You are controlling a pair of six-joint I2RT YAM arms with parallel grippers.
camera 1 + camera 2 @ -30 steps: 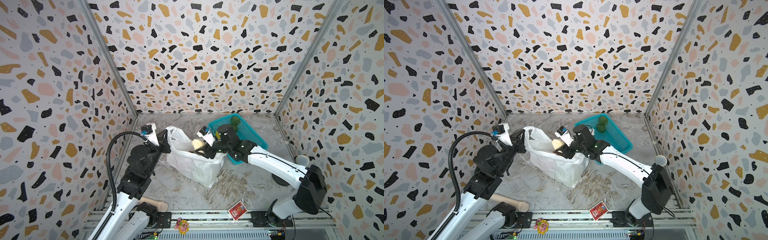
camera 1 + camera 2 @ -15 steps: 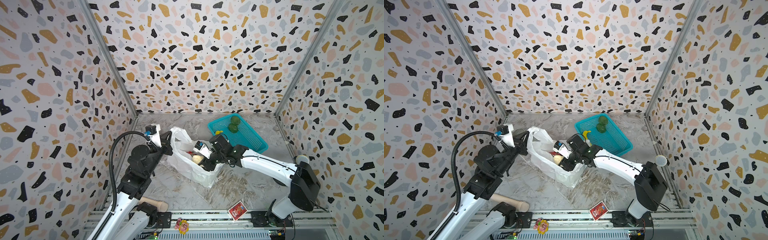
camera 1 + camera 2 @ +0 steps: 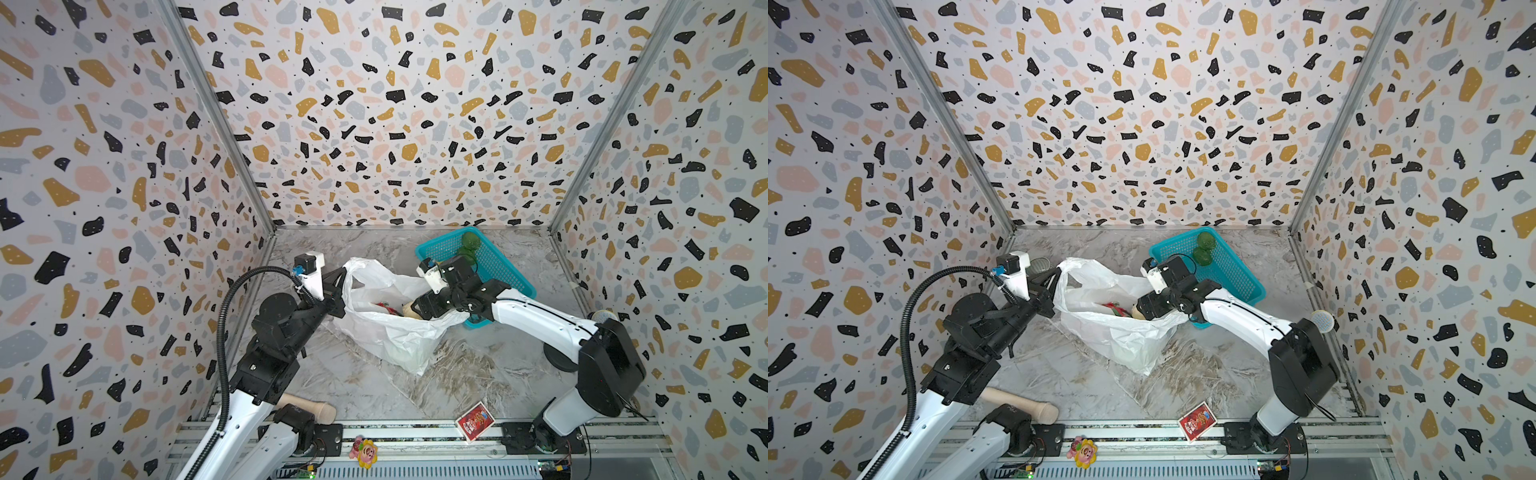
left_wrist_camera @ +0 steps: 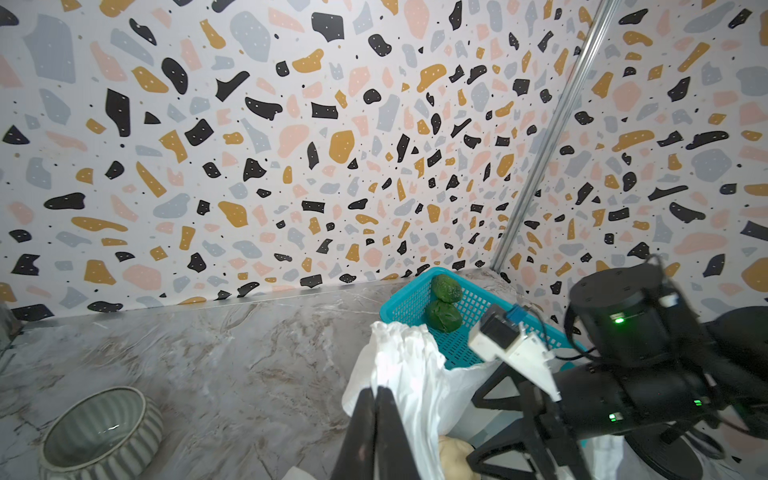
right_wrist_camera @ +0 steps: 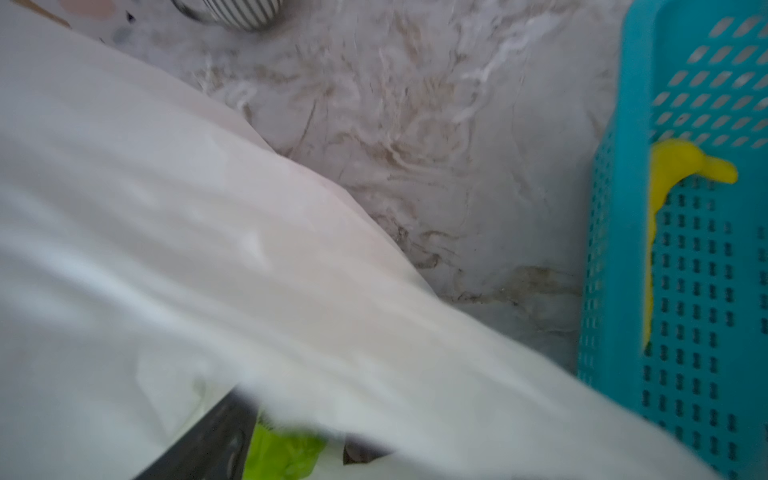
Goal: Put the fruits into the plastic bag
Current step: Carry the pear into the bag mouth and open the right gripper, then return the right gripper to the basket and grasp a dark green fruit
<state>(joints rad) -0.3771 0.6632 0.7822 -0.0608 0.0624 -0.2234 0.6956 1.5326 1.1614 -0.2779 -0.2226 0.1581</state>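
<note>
The white plastic bag (image 3: 386, 332) (image 3: 1121, 336) lies in mid-floor with its mouth held up. My left gripper (image 3: 341, 277) (image 4: 376, 390) is shut on the bag's handle edge. My right gripper (image 3: 415, 309) (image 4: 473, 428) reaches into the bag mouth, jaws spread open. The cream knobbly piece (image 3: 408, 309) (image 4: 455, 455) lies in the bag at its fingertips, beside the red-pink dragon fruit (image 3: 384, 306) (image 3: 1113, 308). Two green round fruits (image 3: 468, 245) (image 4: 444, 316) and a yellow banana (image 5: 673, 166) sit in the teal basket (image 3: 498, 270) (image 5: 706, 291). Bag film covers most of the right wrist view.
A striped bowl (image 4: 99, 432) (image 3: 1040, 264) stands by the left wall behind my left gripper. A wooden handle (image 3: 307, 409), a red card pack (image 3: 473, 422) and a flower toy (image 3: 363, 446) lie along the front rail. Patterned walls close three sides.
My right gripper came down from the bag's rim into the bag with the cream piece, then its jaws spread wider. The left gripper kept hold of the bag.
</note>
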